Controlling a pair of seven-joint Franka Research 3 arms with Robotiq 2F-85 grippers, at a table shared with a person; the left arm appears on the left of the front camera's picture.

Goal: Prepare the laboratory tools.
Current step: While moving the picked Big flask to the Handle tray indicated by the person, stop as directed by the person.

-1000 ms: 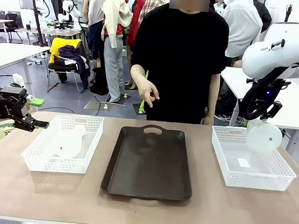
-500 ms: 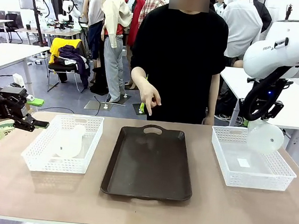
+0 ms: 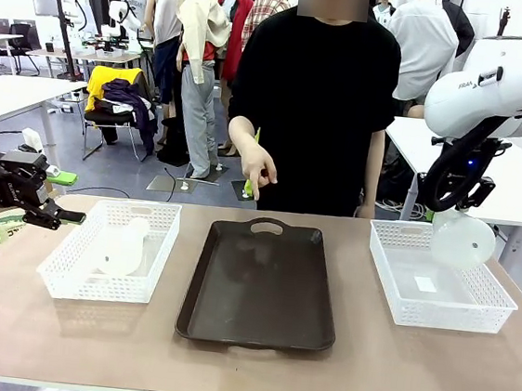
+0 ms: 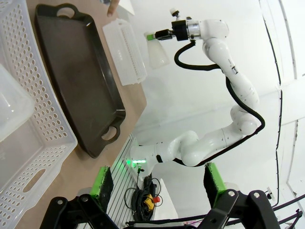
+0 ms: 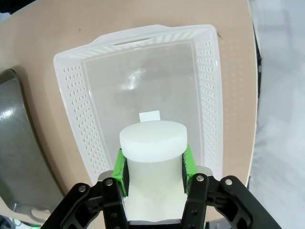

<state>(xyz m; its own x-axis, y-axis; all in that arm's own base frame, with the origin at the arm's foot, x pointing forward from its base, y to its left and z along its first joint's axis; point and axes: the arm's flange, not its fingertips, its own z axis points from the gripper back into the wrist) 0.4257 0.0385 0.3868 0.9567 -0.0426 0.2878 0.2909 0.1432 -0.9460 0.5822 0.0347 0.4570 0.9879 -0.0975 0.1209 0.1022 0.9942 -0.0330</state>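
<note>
A frosted-white flask (image 5: 152, 143) hangs above the right mesh basket (image 5: 209, 95), and my right gripper (image 5: 153, 167) is shut on its neck with the green pads (image 5: 120, 169) pressed to both sides. From the front, that flask (image 3: 464, 240) shows its round base over the basket (image 3: 391, 293). The second flask (image 3: 123, 246) lies on its side in the left basket (image 3: 155, 268). Left of that basket, off the table's left end, my left gripper (image 3: 53, 197) stands open and holds nothing. Its own camera sees its gripper (image 4: 157, 183), the near basket (image 4: 45, 119) and part of the flask (image 4: 9, 109).
A dark brown tray (image 3: 261, 284) with handle cut-outs lies between the two baskets. A person in black stands at the far side, one hand (image 3: 256, 169) hanging above the tray's far end. Bare tabletop (image 3: 242, 371) runs along the near edge.
The person's hand has dropped a little above the tray's far end. My right arm has shifted slightly upward with the flask. The left arm has not moved.
</note>
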